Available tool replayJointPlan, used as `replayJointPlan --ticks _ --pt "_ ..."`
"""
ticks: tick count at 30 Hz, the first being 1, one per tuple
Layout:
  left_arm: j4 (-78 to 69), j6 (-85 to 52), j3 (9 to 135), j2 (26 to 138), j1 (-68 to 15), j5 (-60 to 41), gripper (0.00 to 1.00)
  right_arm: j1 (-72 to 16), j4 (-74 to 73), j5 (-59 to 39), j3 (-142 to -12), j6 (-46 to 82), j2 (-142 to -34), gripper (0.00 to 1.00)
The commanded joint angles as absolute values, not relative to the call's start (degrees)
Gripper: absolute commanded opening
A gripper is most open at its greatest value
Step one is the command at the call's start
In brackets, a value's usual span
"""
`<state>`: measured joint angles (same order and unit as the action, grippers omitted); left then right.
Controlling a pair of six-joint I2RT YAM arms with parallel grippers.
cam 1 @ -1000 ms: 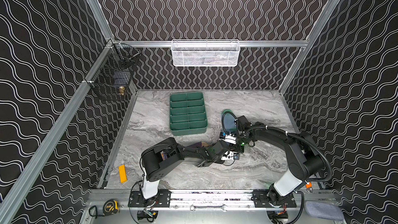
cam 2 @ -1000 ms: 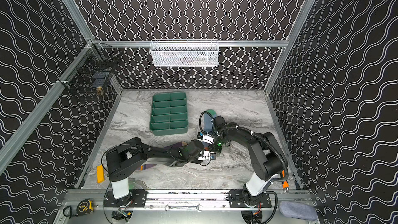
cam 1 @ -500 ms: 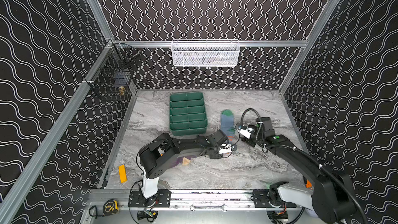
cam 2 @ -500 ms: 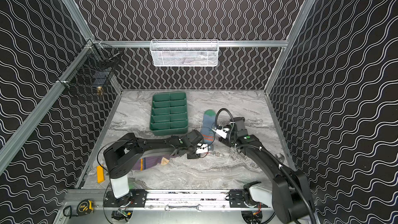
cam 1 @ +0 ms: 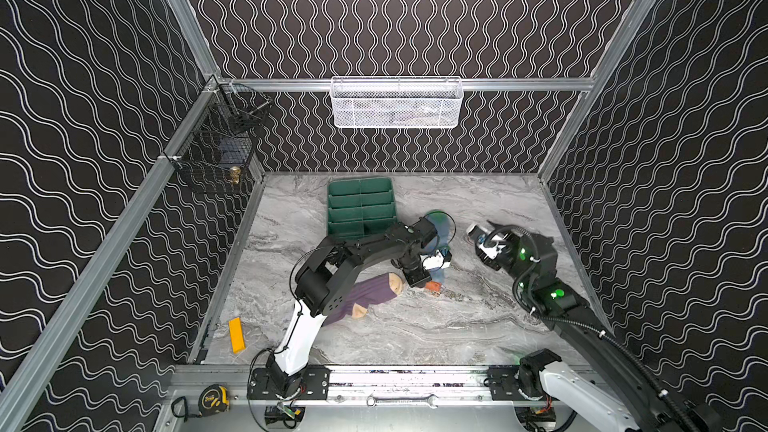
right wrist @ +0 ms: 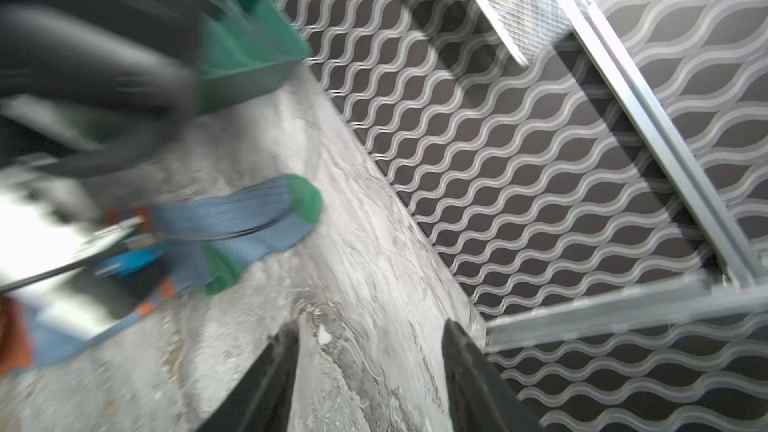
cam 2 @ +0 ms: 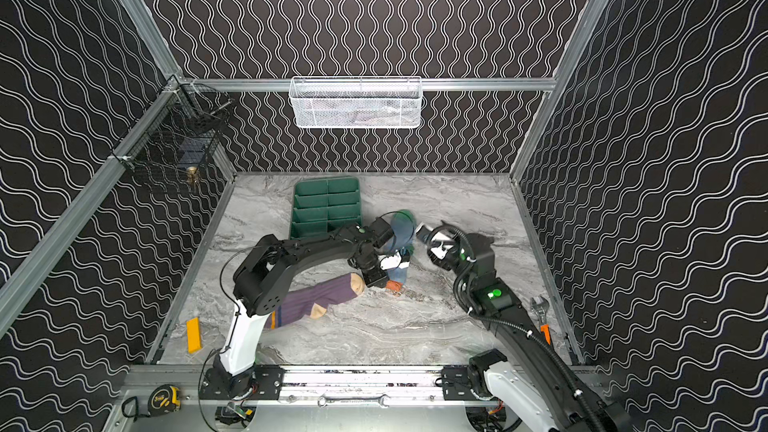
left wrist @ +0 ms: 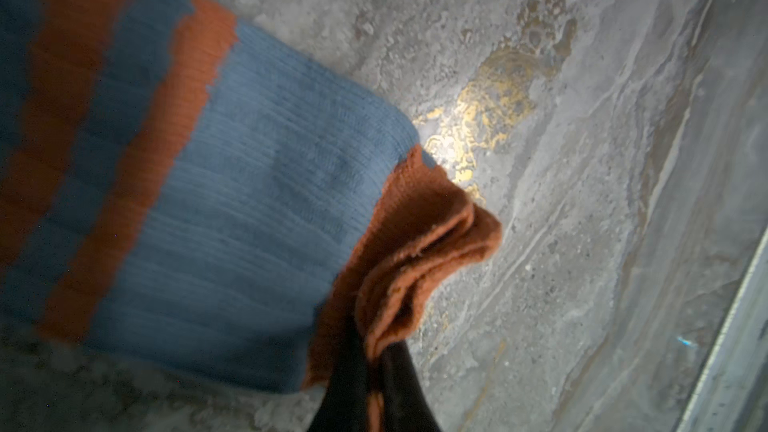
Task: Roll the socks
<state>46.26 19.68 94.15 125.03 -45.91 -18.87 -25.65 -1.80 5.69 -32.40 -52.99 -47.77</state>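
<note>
Left gripper (left wrist: 374, 353) clamped on blue sock (left wrist: 257, 209) cuff | right gripper (right wrist: 370, 326) parted, empty

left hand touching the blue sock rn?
Touching. The left wrist view shows the left hand pinched shut on the orange cuff of the blue sock.

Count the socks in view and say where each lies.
2. The purple sock lies toward the front, under the left arm. The blue sock lies right of the green tray, its orange cuff pinched in the left gripper. Wall basket contents unclear.
</note>
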Motion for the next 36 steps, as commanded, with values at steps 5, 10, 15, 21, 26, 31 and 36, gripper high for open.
replayJointPlan --ticks 5,10,15,21,26,31,36 --pt "58.1 14.0 106.6 133.7 -43.5 -24.8 0.0 -42.3 -4.2 22.7 -22.4 -69.0 -43.4 0.57" --pt "62.3 13.3 113.4 140.1 -42.0 -27.0 0.0 -50.2 -16.0 25.7 -13.4 -72.0 -49.5 0.59" --pt "65.0 13.9 116.2 144.4 -41.5 -26.7 0.0 -52.0 -27.9 23.5 -13.3 -71.3 -61.8 0.6" --pt "65.2 14.0 116.1 145.9 -40.5 -27.3 0.0 -51.2 -39.8 23.5 -16.0 -73.2 -78.5 0.6" --pt "65.3 14.2 116.2 145.6 -39.9 -26.9 0.0 -49.2 -37.7 21.3 -16.2 -72.1 -80.5 0.6" --pt "64.9 14.5 115.5 144.9 -39.8 -27.1 0.0 -48.4 -34.9 19.5 -16.4 -71.9 -81.9 0.59" --pt "64.7 14.7 114.8 144.6 -39.8 -27.1 0.0 -48.2 -32.2 18.8 -17.6 -71.1 -85.3 0.54"
